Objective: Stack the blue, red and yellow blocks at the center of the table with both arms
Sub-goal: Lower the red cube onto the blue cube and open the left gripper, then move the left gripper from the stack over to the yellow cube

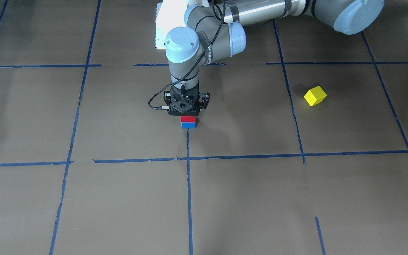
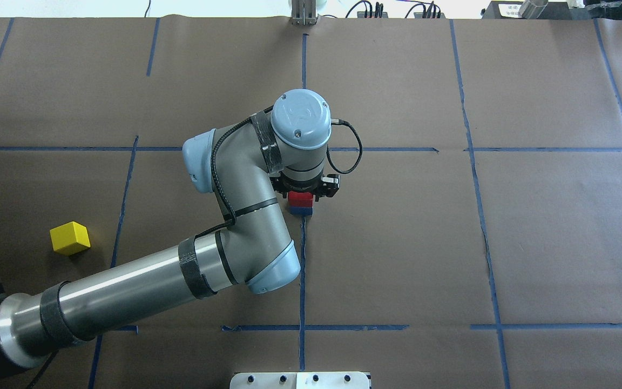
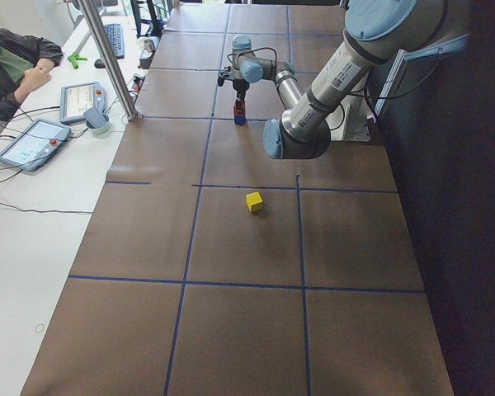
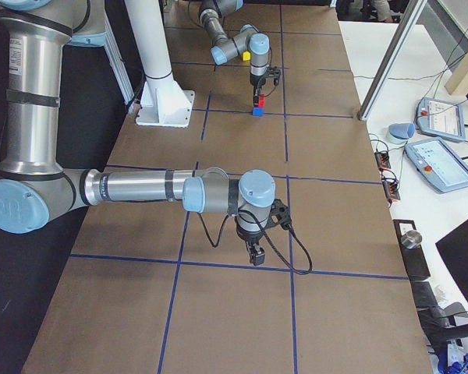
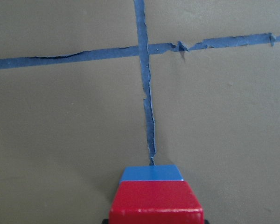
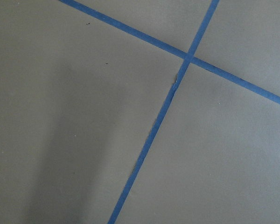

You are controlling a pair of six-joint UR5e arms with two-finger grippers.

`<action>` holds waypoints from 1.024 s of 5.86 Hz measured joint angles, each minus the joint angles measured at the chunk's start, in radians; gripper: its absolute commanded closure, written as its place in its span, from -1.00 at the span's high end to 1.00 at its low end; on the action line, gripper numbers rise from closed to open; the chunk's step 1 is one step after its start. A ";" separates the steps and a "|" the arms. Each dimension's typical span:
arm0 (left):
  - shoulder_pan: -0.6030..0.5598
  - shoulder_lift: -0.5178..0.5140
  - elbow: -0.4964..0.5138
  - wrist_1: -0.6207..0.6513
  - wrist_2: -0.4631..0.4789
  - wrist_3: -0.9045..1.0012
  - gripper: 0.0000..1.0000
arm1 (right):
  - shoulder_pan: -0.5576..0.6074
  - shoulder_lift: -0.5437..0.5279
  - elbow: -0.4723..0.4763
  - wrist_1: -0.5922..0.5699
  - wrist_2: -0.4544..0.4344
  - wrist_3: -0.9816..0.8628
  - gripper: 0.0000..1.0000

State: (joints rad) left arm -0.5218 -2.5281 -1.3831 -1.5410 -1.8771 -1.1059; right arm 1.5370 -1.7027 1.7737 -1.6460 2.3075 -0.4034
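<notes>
Left tool [image 1: 188,118] opening around red block [image 1: 188,119], atop blue block [image 1: 188,125]

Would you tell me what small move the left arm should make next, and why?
Probably open the left claw and lift straight up: the red block already sits squarely on the blue block at centre, while the yellow block lies apart, unstacked. I cannot tell whether the claw grips the red.
</notes>
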 measured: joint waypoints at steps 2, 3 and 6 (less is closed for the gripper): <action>-0.061 0.015 -0.059 0.011 -0.035 0.042 1.00 | 0.000 0.001 -0.002 0.000 0.001 0.000 1.00; -0.128 0.078 -0.131 0.014 -0.128 0.096 0.99 | 0.000 0.001 -0.005 0.000 0.001 -0.001 1.00; -0.337 0.553 -0.457 0.011 -0.279 0.362 1.00 | 0.000 0.002 -0.008 0.000 0.001 0.000 1.00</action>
State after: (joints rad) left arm -0.8585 -1.9753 -1.8401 -1.5304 -2.1562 -0.7443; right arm 1.5370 -1.7011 1.7657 -1.6460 2.3087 -0.4038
